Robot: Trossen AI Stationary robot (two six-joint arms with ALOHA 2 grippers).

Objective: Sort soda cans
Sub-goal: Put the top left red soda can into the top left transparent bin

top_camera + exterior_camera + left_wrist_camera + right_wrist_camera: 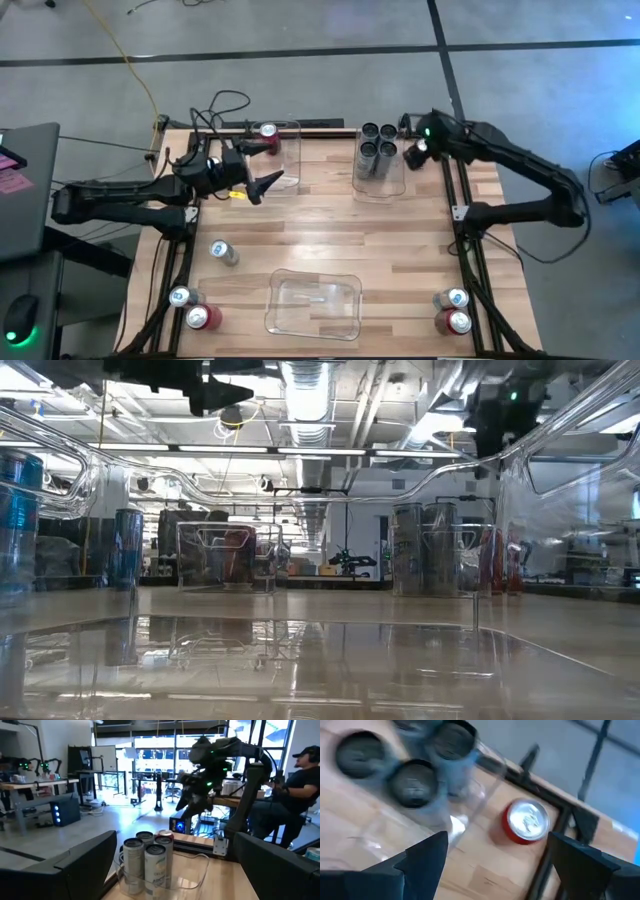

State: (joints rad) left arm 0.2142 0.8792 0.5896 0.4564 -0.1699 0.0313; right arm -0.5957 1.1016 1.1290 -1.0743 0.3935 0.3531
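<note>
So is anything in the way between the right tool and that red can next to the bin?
Nothing visible is. The right tool is open with the red can showing straight between its fingers. The clear bin holding the dark cans stands close beside the can, not in front of it.

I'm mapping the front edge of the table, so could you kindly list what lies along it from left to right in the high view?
Silver can → red can → empty clear bin → silver can → red can.
</note>
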